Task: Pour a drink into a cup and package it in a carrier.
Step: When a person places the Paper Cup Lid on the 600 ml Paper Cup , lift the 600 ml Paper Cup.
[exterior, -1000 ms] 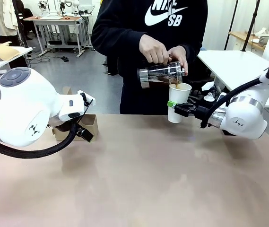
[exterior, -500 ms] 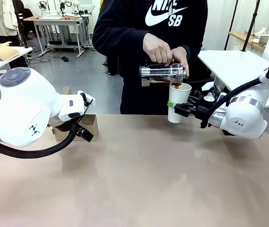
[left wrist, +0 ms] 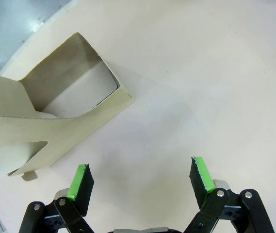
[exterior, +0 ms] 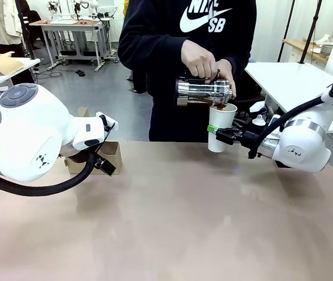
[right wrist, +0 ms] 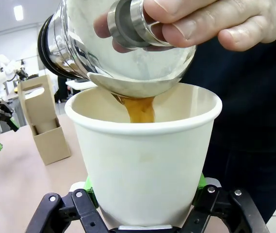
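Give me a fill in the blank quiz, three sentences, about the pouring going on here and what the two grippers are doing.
1. The right gripper grips a paper cup whose colour is ____.
2. The person's hand tips the carafe, and the drink streams into the ____.
3. The left gripper hangs beside the carrier with its jaws ____.
Missing words: white; cup; open.
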Motion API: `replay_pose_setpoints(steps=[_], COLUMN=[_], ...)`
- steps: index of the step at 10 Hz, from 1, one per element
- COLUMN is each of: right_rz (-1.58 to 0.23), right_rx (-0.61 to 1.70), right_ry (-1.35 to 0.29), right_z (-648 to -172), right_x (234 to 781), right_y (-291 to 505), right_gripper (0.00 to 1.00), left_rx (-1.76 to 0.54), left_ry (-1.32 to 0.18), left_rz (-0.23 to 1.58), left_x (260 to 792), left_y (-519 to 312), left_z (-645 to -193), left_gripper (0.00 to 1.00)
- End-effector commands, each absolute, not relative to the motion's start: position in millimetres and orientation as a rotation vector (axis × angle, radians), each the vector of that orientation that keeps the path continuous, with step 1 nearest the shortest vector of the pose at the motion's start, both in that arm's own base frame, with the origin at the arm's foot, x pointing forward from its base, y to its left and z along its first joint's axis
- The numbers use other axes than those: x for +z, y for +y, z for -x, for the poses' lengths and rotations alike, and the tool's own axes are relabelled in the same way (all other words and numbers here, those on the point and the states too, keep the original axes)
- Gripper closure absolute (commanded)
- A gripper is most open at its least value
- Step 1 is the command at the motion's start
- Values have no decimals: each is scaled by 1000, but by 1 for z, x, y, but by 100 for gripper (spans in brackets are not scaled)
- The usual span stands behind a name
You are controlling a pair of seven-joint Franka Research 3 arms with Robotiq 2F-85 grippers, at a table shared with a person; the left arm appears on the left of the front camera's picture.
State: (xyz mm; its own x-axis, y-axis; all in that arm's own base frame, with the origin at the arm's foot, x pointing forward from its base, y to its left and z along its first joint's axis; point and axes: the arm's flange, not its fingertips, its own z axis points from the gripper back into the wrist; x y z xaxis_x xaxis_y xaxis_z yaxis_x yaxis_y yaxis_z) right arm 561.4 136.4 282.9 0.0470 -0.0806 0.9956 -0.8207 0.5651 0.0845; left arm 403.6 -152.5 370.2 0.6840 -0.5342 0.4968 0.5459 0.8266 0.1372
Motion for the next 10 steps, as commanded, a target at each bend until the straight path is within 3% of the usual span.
replay_pose_setpoints(steps=[1,10], right_rz=[-828,-828], right_rx=[676,676], right_ry=[-1429,-1429], right_z=[-560,-560], right_x=[287,287], right_y=[138,138], right_gripper=[19,19], left_rx=[-604,-604], left_ry=[-550,-550], left_rz=[25,25], left_x=[370,370], left_y=[-152,-152], left_z=[-404,-404], left_gripper=[0,0])
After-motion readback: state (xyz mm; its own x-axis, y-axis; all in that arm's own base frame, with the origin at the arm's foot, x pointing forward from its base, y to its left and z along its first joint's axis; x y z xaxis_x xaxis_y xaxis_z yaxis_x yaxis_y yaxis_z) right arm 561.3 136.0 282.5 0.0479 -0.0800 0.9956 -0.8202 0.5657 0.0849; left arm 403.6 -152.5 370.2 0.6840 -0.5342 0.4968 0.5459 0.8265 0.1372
